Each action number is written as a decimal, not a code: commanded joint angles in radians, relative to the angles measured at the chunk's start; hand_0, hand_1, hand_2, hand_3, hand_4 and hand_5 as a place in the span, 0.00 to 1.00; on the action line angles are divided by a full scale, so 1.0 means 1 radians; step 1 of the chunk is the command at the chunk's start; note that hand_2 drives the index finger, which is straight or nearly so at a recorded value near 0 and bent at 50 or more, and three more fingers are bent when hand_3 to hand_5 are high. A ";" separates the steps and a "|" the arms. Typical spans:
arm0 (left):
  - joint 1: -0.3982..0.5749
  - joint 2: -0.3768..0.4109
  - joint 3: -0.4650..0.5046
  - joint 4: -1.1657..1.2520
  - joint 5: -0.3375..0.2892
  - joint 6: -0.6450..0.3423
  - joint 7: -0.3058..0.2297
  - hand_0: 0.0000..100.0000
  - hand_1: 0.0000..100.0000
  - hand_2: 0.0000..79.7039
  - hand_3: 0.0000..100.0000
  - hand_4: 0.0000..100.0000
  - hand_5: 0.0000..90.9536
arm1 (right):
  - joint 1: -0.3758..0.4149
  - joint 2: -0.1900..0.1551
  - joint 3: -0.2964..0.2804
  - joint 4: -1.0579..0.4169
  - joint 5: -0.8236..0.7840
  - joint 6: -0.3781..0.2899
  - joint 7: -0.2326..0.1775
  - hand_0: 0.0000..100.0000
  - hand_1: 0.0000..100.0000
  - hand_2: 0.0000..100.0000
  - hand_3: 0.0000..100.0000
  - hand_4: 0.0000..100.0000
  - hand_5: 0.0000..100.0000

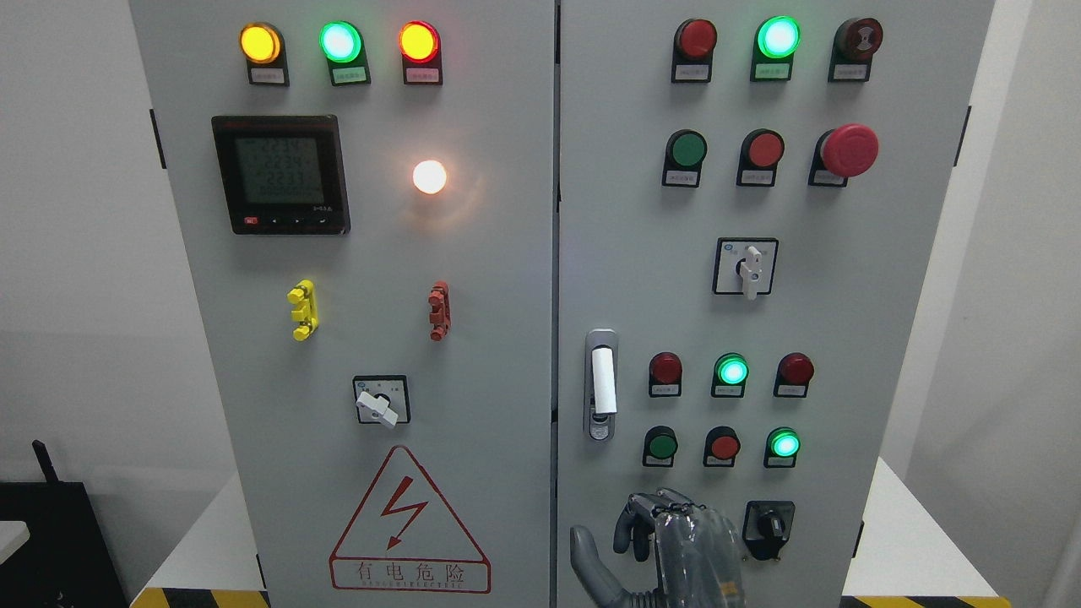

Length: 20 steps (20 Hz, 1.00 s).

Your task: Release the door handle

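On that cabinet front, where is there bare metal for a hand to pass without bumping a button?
Bare patches: the left door between the meter and the yellow clip, and the right door between the door handle and the white rotary switch. It is crowded around the lower-right buttons, just above the robot hand.
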 commanded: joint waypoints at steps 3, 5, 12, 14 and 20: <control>0.000 0.000 -0.001 -0.031 0.001 0.000 0.001 0.12 0.39 0.00 0.00 0.00 0.00 | -0.004 0.001 0.023 -0.025 -0.043 -0.003 0.004 0.41 0.00 0.92 1.00 0.89 0.91; 0.000 0.000 0.001 -0.031 0.001 0.000 0.001 0.12 0.39 0.00 0.00 0.00 0.00 | -0.004 0.001 0.023 -0.028 -0.041 -0.003 0.033 0.43 0.00 0.95 1.00 0.90 0.91; 0.000 0.000 -0.001 -0.031 -0.001 0.000 0.001 0.12 0.39 0.00 0.00 0.00 0.00 | -0.001 -0.005 0.020 -0.049 -0.035 -0.006 0.038 0.49 0.00 0.99 1.00 0.91 0.91; 0.000 0.000 0.001 -0.031 -0.001 0.000 0.001 0.12 0.39 0.00 0.00 0.00 0.00 | 0.006 -0.007 0.021 -0.068 -0.037 -0.006 0.038 0.50 0.00 0.99 1.00 0.91 0.91; 0.000 0.000 -0.001 -0.031 -0.001 0.000 0.001 0.12 0.39 0.00 0.00 0.00 0.00 | 0.061 -0.051 0.023 -0.132 -0.037 -0.008 0.041 0.51 0.00 0.99 1.00 0.91 0.91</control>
